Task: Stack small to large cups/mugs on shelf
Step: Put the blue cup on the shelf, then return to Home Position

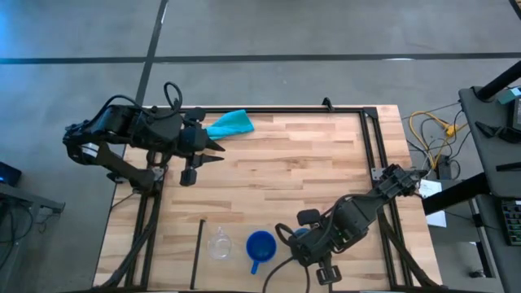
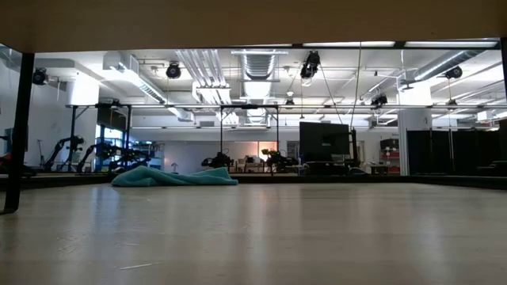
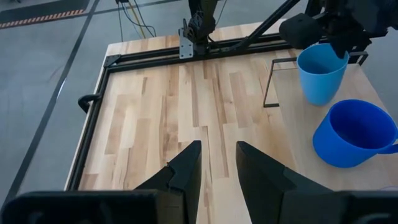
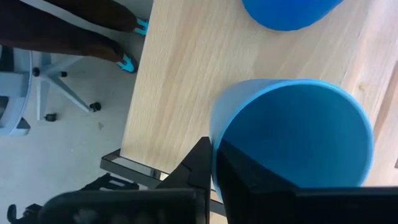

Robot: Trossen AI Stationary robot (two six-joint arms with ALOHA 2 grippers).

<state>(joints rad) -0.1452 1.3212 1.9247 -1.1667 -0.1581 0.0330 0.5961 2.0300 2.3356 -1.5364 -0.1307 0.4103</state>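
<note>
A: At the counter's (image 1: pixel 309 163) near edge, what is being logged?

B: Right gripper (image 4: pixel 214 163): jaws pinching the rim of the light blue cup (image 4: pixel 292 134), one finger inside, one outside. Dark blue mug (image 1: pixel 260 245) is standing just beside it; clear cup (image 1: pixel 220 243) beyond, beside a short black rod (image 1: pixel 197 252).

A: Left gripper (image 3: pixel 217 163)?

B: Waiting near the teal cloth (image 1: pixel 229 124), jaws spread.

A: Step?

B: Likely gripping a smaller cup; next comes lifting and stacking it with another on the shelf (image 1: pixel 236 264).

One camera looks straight down on the worktop (image 1: pixel 285 171), one level across it; both wrist cameras share the blue mug (image 3: pixel 354 134).
</note>
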